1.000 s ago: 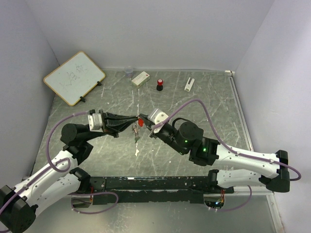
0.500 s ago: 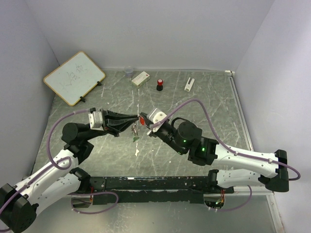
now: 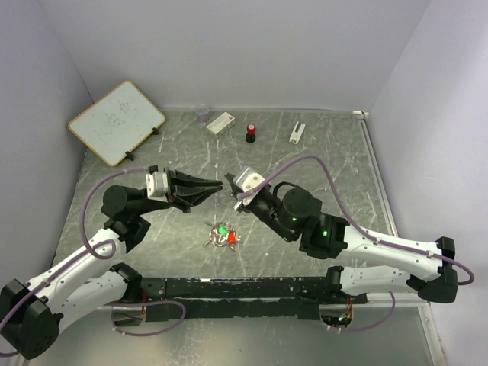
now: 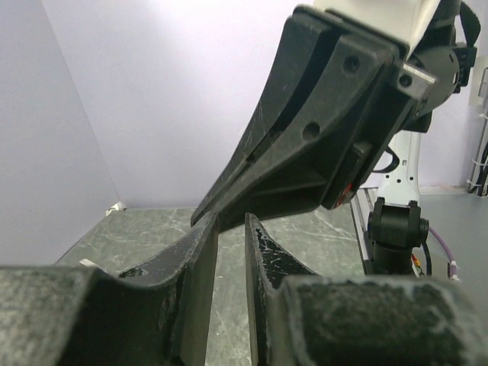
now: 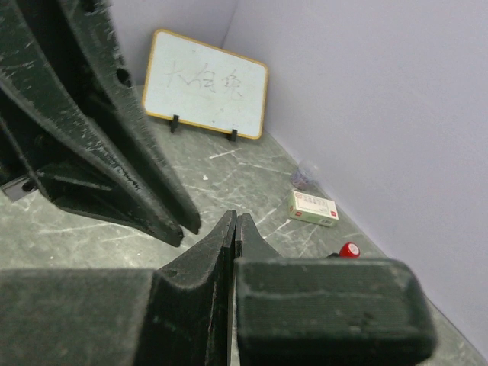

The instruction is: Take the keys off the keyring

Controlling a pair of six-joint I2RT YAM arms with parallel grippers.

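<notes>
Plain pale lilac walls close the space on three sides: a back wall [image 3: 252, 53], a left wall [image 3: 30, 91] and a right wall [image 3: 435, 114]. Between them lies a dark grey tabletop [image 3: 335, 152] veined white like marble, with a pale metal strip [image 3: 379, 183] along its right edge. The light is soft and even, and a small whiteboard [image 3: 116, 122] stands tilted in the far left corner

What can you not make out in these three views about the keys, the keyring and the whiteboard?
Top view: the keyring is too thin to trace among the keys; whether any key is threaded on it is unclear.
Left wrist view: the keys lie outside the frame; the left pincer fills the foreground.
Right wrist view: the writing on the whiteboard is faint but can be read.
</notes>
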